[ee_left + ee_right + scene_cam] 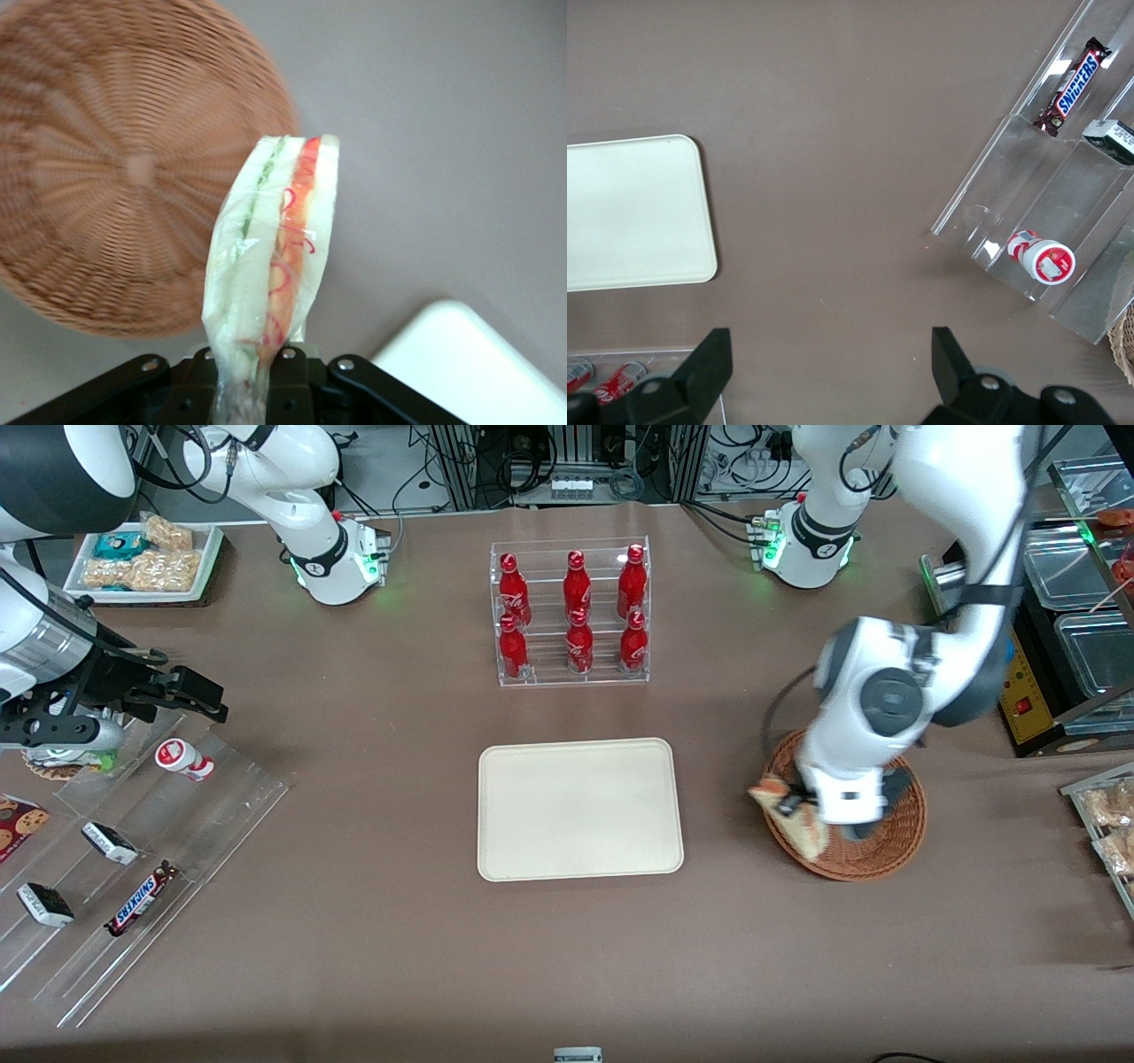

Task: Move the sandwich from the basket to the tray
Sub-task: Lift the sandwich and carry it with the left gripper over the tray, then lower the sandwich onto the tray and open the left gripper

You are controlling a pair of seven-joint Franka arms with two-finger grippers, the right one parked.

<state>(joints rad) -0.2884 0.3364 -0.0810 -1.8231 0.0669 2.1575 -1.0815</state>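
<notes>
My left gripper [800, 808] is shut on the sandwich [791, 816], a clear-wrapped white wedge with red-orange and green layers. It holds the sandwich above the basket's edge that faces the tray. In the left wrist view the sandwich [275, 248] sticks out from between the black fingers [292, 372], pinched at one end by the gripper [254, 365]. The round wicker basket [890, 850] lies below it, and its woven floor [115, 177] shows bare. The cream tray [580, 808] sits flat at the table's middle, and one corner of the tray [469, 354] shows close to the sandwich.
A clear rack of red cola bottles [571, 613] stands farther from the front camera than the tray. A stepped acrylic display [142, 841] with snack bars lies toward the parked arm's end. Plastic bins [1085, 602] and bagged snacks [1112, 824] line the working arm's end.
</notes>
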